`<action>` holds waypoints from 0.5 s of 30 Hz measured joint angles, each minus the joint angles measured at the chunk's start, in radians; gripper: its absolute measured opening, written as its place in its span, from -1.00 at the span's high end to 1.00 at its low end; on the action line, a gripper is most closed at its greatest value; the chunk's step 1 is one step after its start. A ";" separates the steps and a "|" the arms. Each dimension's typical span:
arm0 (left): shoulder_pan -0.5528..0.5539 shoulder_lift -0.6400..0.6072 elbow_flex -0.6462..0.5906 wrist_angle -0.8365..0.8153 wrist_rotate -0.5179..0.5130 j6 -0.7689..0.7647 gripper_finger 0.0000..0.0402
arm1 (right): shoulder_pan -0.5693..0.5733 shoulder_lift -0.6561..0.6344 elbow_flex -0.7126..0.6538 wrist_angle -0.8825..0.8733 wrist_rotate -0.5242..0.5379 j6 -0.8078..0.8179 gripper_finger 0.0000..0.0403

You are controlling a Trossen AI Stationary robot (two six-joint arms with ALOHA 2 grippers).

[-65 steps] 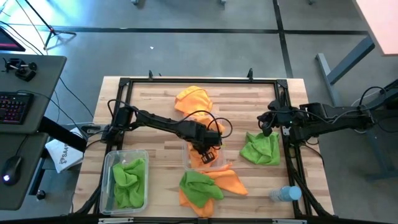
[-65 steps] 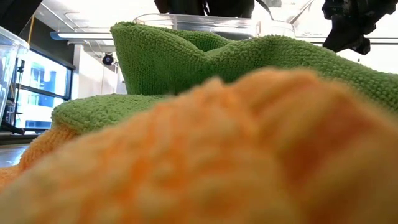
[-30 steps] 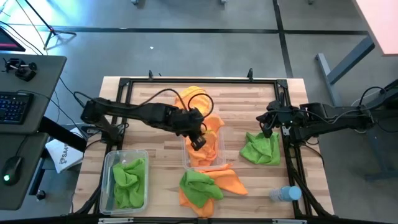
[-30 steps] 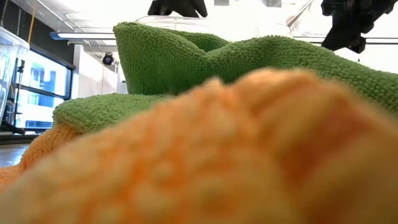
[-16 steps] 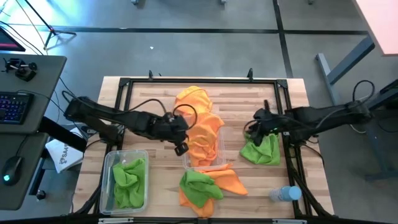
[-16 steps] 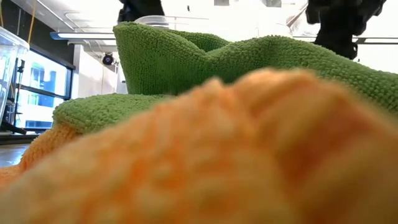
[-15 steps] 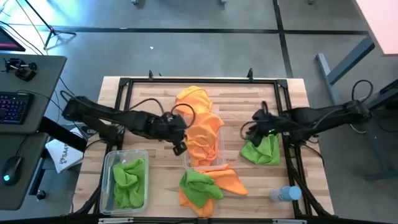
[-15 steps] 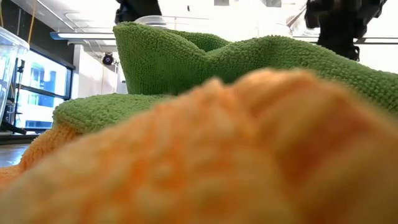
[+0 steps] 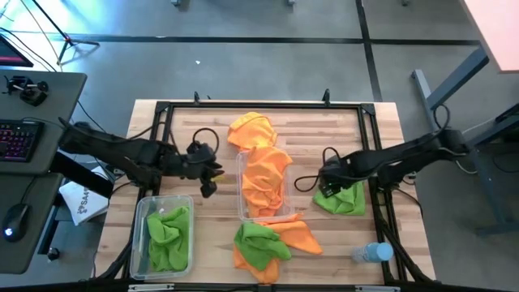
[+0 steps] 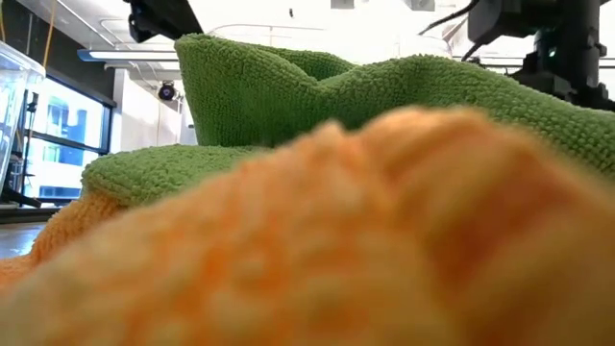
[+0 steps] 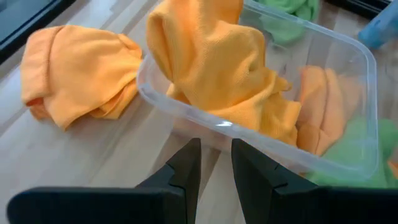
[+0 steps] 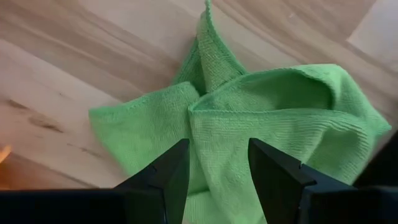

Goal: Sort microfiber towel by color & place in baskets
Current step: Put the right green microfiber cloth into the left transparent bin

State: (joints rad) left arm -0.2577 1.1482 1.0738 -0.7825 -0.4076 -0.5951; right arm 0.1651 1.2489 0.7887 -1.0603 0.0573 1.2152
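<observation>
While the left gripper [image 9: 206, 186] hangs empty beside the middle basket [image 9: 286, 197] of orange towels [image 9: 265, 174], fingers narrowly parted, the right gripper [image 9: 325, 187] hovers with jaws spread over a green towel [image 9: 347, 197] on the table [image 9: 203, 130]

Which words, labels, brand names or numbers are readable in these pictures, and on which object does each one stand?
Dark print on the white bag or sheet beside the table's left edge: too small and tilted to read for certain.
Keys of the keyboard on the desk at far left: too small to read.
Water bottle: no legible label.
Towels, bins and wooden table: no text seen.
</observation>
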 joint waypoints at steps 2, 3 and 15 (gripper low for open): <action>0.000 -0.025 -0.017 0.003 -0.001 0.020 0.61 | 0.004 0.043 0.000 0.020 -0.016 -0.003 0.21; 0.001 -0.036 -0.021 0.002 -0.001 0.029 0.61 | 0.006 0.064 0.000 0.029 -0.032 -0.011 0.22; 0.002 -0.093 -0.066 0.024 0.003 0.092 0.61 | 0.095 0.251 -0.069 0.178 -0.117 -0.152 0.32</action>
State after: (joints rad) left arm -0.2558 1.0554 1.0081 -0.7582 -0.4049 -0.5034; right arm 0.2605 1.4996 0.7193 -0.8824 -0.0602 1.0633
